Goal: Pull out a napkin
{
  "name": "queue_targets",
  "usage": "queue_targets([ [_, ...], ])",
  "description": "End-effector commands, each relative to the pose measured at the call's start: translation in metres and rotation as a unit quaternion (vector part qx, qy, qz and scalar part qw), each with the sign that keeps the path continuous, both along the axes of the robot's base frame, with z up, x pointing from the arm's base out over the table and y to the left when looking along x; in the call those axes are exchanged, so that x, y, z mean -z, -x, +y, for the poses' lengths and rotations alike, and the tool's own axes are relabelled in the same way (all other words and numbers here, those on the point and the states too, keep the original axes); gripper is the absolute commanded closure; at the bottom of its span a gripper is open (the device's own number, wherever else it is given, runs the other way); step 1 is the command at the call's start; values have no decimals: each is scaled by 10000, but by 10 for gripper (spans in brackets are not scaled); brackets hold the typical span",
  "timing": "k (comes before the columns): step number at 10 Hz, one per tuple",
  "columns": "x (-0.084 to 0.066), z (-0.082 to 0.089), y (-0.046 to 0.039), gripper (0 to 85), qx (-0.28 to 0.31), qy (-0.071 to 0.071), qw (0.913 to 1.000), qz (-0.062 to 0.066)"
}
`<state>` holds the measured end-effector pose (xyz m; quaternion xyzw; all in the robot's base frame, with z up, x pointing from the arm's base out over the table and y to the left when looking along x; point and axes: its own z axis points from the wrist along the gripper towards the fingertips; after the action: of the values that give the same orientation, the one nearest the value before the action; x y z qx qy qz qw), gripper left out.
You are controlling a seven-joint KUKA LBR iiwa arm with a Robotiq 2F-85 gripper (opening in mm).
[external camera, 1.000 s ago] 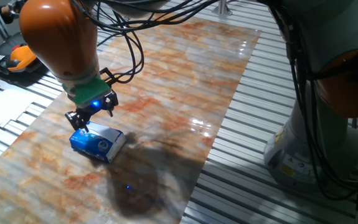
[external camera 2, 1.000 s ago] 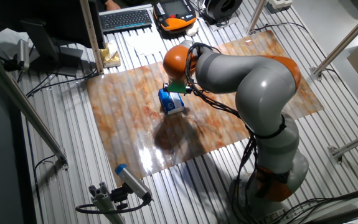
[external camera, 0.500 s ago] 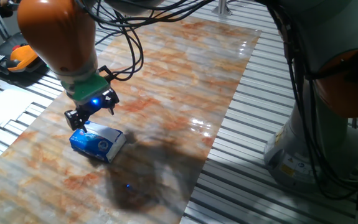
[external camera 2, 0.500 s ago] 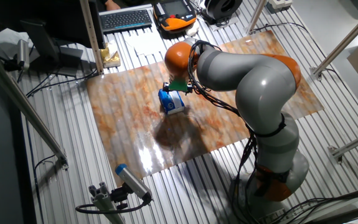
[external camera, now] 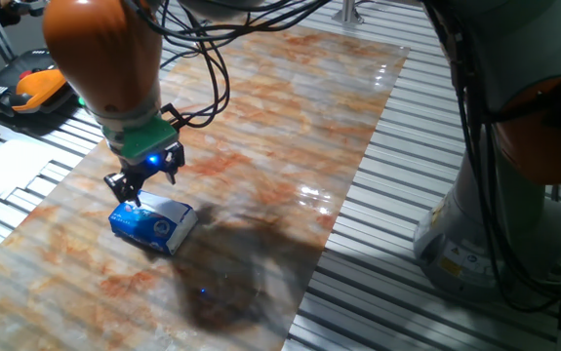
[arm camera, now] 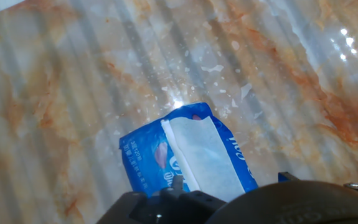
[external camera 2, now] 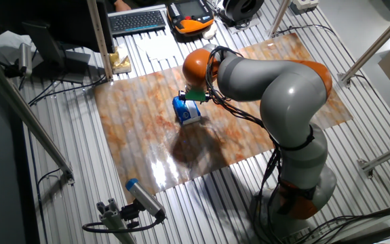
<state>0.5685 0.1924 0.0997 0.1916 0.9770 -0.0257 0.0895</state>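
Napkin [arm camera: 205, 157] hasn't been pulled yet, it's sitting flat in the blue packet [external camera: 151, 224]. Gripper [external camera: 132, 185] hovers above; the jaws are mostly open.

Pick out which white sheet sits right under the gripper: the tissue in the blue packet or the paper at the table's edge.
The tissue, showing through the blue packet top directly below the gripper. The paper lies off the marble board, well aside.

The napkin [arm camera: 202, 152] is a thin white sheet lying flat along the top of the blue-and-white tissue packet [arm camera: 142, 168], running lengthwise as a pale strip with blue showing on both sides. Its far end sits near the packet's upper edge. From the fixed views it is a white patch [external camera: 163, 209] on the packet's top
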Motion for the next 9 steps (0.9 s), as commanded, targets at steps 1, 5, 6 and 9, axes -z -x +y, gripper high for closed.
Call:
queue_targets([
  [1, 0, -1, -1, 0, 9, -5, 10000, 13],
  [5, 1, -2, -2, 0, 61, 31, 9999, 122],
  [6, 6, -1, -5, 0, 73, 9, 9999, 135],
  [9, 46, 5, -26, 0, 110, -16, 9998, 175],
])
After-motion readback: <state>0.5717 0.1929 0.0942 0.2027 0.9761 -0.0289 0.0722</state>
